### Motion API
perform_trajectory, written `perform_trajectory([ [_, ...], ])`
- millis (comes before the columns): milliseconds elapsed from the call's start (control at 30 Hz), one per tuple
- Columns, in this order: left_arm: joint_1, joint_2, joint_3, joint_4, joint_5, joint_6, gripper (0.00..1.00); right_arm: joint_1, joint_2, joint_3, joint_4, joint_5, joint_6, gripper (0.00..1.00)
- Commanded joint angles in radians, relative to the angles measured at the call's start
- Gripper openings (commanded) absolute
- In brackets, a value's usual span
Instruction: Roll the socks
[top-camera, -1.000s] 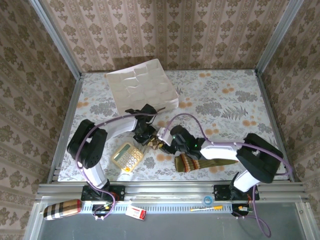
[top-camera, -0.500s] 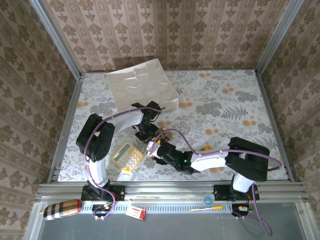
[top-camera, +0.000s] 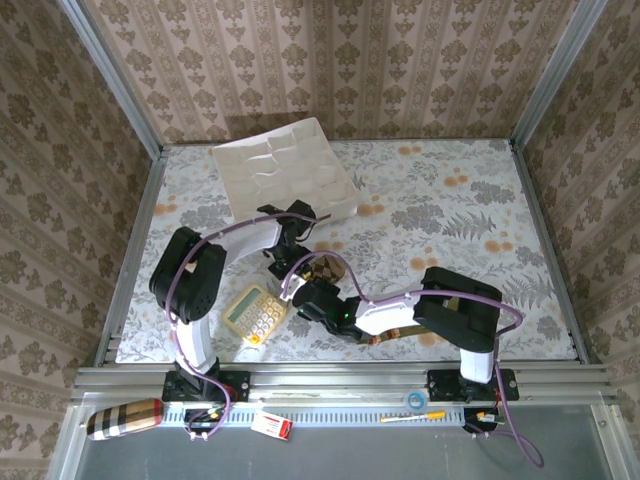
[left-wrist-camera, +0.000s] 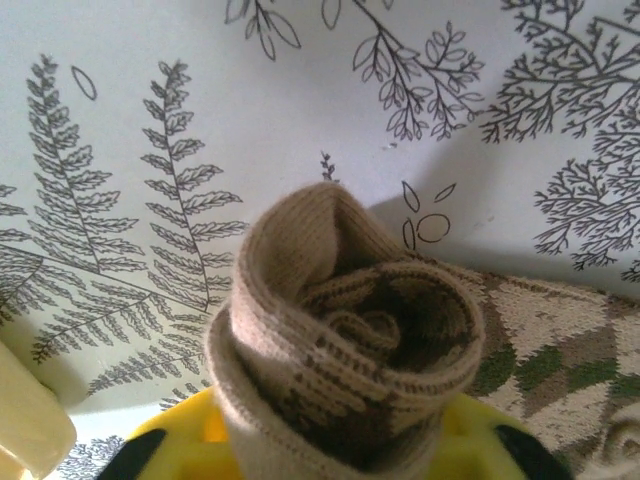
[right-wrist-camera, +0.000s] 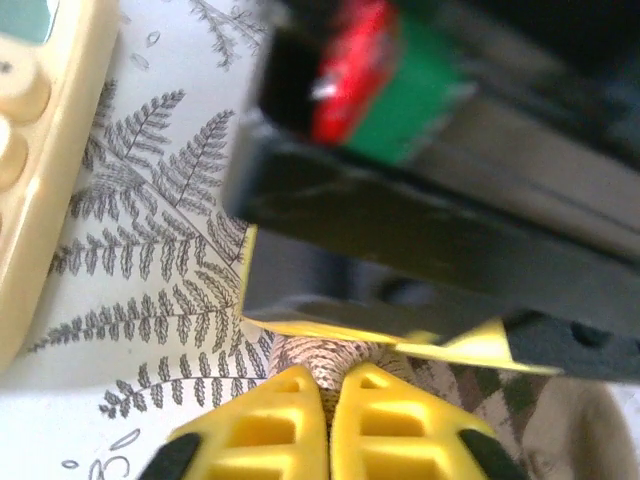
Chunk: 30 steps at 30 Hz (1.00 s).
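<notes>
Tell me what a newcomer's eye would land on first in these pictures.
The tight spiral of the rolled argyle sock grabs attention first, sitting between the fingers of the left gripper at mid-table. Next, the right gripper, pinched shut, crowds in close to it beside the yellow calculator. A white dimpled tray lies at the back, just left of centre.

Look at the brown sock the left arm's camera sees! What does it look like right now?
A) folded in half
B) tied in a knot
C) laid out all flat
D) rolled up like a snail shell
D: the brown sock is wound into a spiral, its layers curling round a small centre, while its diamond-patterned rest lies flat on the table beside the roll.
</notes>
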Motion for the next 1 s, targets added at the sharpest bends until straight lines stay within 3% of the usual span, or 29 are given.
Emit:
perform_trajectory([
  [0, 0.017, -0.050, -0.034, -0.018, 0.024, 0.007, 0.34, -0.043, 0.005, -0.085, -0.176, -0.103, 0.147, 0.00],
  [167, 0.050, -0.110, -0.016, 0.051, 0.030, 0.015, 0.60, -0.083, -0.040, -0.193, -0.152, -0.281, 0.256, 0.00],
  [267, 0.055, -0.141, -0.003, 0.074, 0.005, 0.029, 0.63, -0.121, -0.062, -0.267, -0.081, -0.374, 0.316, 0.00],
  [600, 0.028, -0.197, -0.060, 0.122, -0.002, 0.075, 0.59, -0.265, -0.064, -0.364, 0.015, -0.589, 0.435, 0.00],
  [967, -0.019, -0.182, -0.127, 0.180, 0.031, 0.074, 0.48, -0.336, -0.030, -0.378, -0.025, -0.650, 0.536, 0.00],
])
